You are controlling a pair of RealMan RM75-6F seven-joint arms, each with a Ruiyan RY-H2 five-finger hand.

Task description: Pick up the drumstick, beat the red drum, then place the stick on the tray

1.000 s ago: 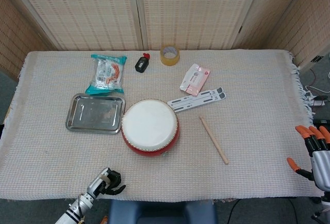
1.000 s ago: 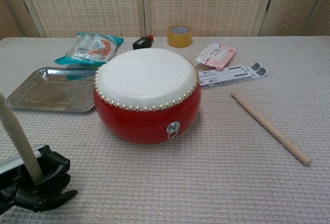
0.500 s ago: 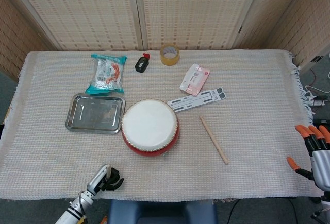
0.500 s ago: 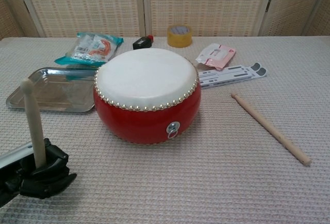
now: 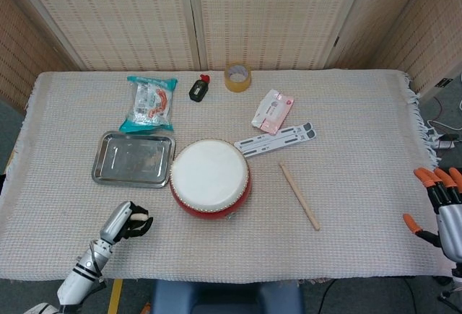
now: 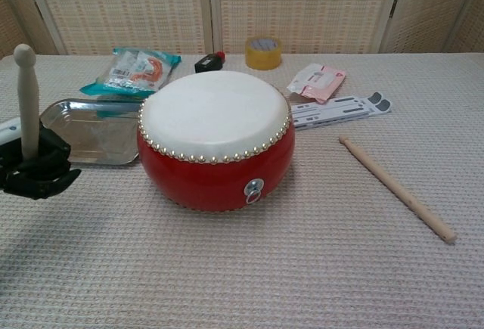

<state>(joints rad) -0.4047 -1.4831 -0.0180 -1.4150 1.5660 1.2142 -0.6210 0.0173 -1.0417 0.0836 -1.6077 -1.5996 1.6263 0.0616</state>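
Wooden drumstick (image 6: 27, 91) stands upright in your left robot hand (image 6: 35, 169), fingers wrapped round it, left of the red drum (image 6: 215, 138) mid-frame. Next, swing it down onto the skin. Your right robot hand (image 5: 442, 208) idles spread at lower right.
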